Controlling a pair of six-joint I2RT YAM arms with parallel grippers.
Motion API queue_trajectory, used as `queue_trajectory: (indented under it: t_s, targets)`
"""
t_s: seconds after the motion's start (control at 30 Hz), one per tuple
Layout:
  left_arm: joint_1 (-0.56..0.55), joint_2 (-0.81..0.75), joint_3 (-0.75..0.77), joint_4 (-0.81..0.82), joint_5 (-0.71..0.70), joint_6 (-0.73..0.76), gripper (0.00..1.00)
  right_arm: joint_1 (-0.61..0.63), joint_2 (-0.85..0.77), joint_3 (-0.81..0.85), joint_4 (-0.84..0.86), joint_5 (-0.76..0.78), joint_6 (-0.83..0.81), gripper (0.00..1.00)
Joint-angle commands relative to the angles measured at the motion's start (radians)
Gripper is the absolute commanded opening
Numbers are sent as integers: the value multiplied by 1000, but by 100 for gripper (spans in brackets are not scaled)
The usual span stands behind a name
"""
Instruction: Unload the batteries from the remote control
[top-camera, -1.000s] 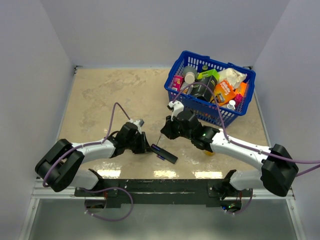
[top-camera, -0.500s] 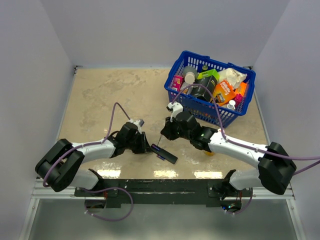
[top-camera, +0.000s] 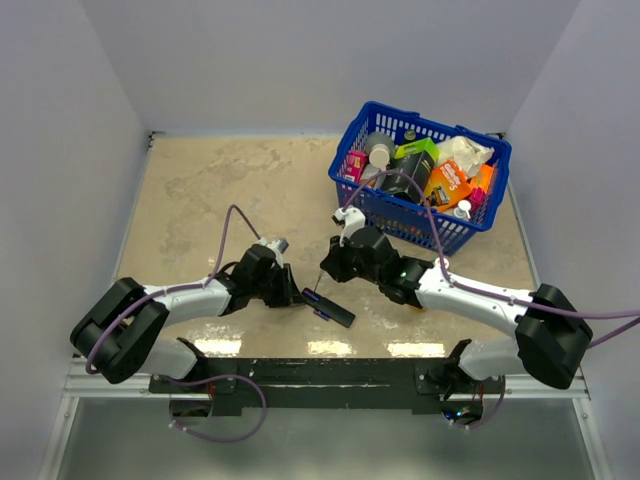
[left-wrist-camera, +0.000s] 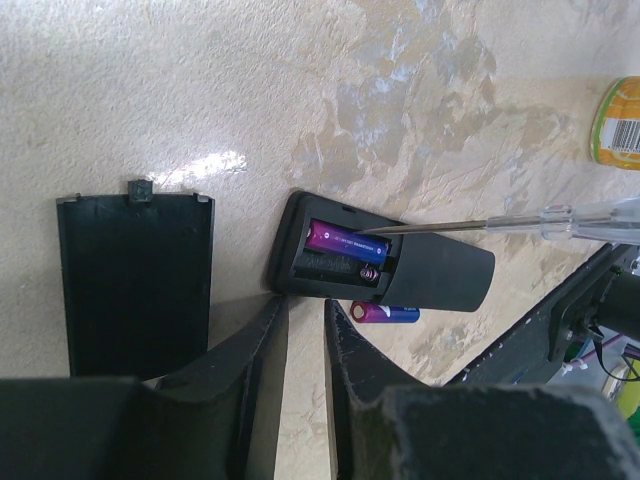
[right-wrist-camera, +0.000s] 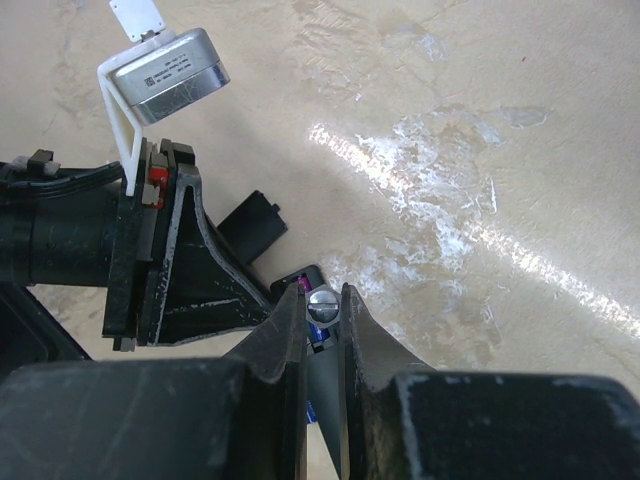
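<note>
The black remote control (left-wrist-camera: 440, 275) lies on the table with its recess open; it also shows in the top view (top-camera: 334, 310). One purple battery (left-wrist-camera: 320, 240) sits in the recess, and the slot beside it shows only its spring. A second battery (left-wrist-camera: 388, 314) lies loose on the table against the remote. My right gripper (right-wrist-camera: 322, 295) (top-camera: 328, 268) is shut on a screwdriver (left-wrist-camera: 480, 222) whose tip reaches into the recess at the battery. My left gripper (left-wrist-camera: 305, 300) (top-camera: 298, 296) is nearly closed and empty, its tips against the remote's side.
The black cover piece (left-wrist-camera: 135, 285) lies left of the remote. A yellow-orange container (left-wrist-camera: 622, 122) stands right of it, under my right arm. A blue basket (top-camera: 352, 135) full of packages stands at the back right. Walls close in the table's sides.
My right arm has shifted slightly; the screwdriver tip stays at the remote. The left arm and remote have not moved.
</note>
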Motion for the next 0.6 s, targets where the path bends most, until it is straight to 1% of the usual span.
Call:
queue_trajectory:
  t_s: [0.0, 0.27, 0.57]
  targets:
    - [-7, 4, 20, 5, -21, -11, 25, 27, -7, -5, 13, 38, -4, 0]
    - [-10, 13, 23, 8, -23, -12, 25, 27, 44, 7, -6, 16, 14, 0]
    - [-12, 19, 20, 19, -23, -17, 25, 57, 7, -25, 54, -2, -15, 0]
